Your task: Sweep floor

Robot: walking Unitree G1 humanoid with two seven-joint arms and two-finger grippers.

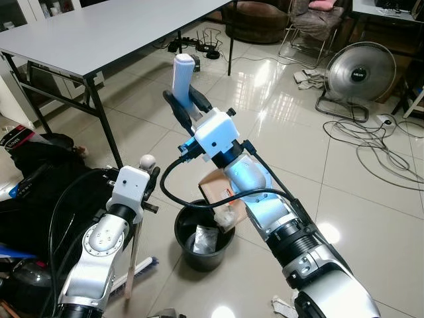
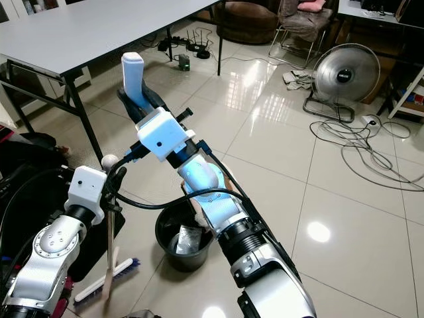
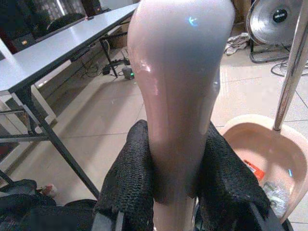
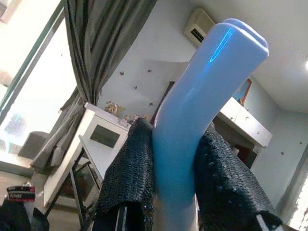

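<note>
1. The right gripper [image 1: 189,106] is raised in front of the robot, above the tiled floor [image 1: 371,199]; its jaws are closed on the pale blue dustpan handle [image 1: 183,76], which stands upright out of the black fingers [image 4: 126,183].
2. In the right wrist view the same blue handle is pinched between the two fingers, with a curtain [image 4: 96,53] and a wall air conditioner [image 4: 201,25] seen behind it.
3. The left gripper [image 1: 151,177] is held low on the robot's left, jaws closed on the pinkish broom handle [image 3: 180,96]; its rounded tip [image 1: 147,161] is seen just above the gripper.
4. The broom stick [image 2: 108,252] runs down from the left gripper to the blue-bristled broom head [image 2: 112,275], which is on the floor beside the black bin.
5. A black bin [image 1: 204,235] stands on the floor between the two arms, with crumpled litter [image 1: 204,240] inside.
6. A dustpan [image 3: 262,154] with a metal pole [image 3: 291,67] is seen in the left wrist view, holding scraps; it sits over the bin.
7. A grey counter [image 1: 99,33] on black legs is at upper left, a fan [image 1: 361,73] and loose cables [image 1: 377,142] at right, a black bag [image 1: 33,192] at far left.
</note>
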